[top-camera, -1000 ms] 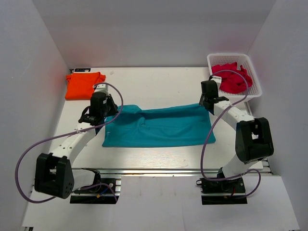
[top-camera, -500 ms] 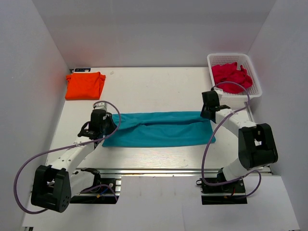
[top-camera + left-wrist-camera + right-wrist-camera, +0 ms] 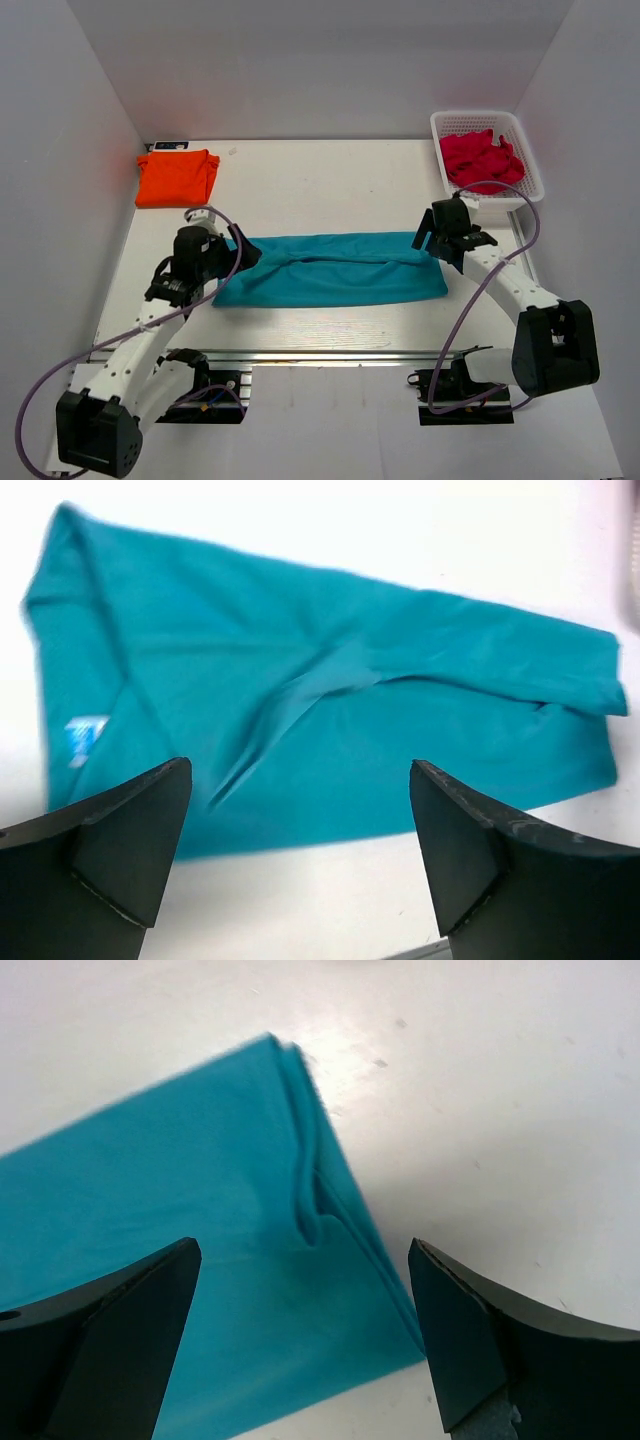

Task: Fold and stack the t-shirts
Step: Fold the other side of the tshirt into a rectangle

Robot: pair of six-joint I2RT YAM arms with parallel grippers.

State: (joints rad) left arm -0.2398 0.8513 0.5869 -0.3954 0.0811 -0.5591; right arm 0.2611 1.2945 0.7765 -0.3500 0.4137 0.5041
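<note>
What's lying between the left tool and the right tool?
The teal t-shirt, folded lengthwise, stretches from the left tool to the right tool; the top external view shows it.

The right gripper (image 3: 302, 1248) hangs with its dark fingers (image 3: 110, 1340) spread wide, gripping nothing. Below lies the folded teal t-shirt (image 3: 170, 1210), its corner and layered edge (one small ridge puckers along it) resting flat on the white table (image 3: 500, 1110).

The small label (image 3: 85, 740) on the teal t-shirt (image 3: 330, 710), just above the left gripper's (image 3: 300, 768) left jaw, was too blurry to read. That jaw hid the shirt's corner behind it. By the right gripper (image 3: 303, 1247), the shirt ran off the picture past the left jaw.
</note>
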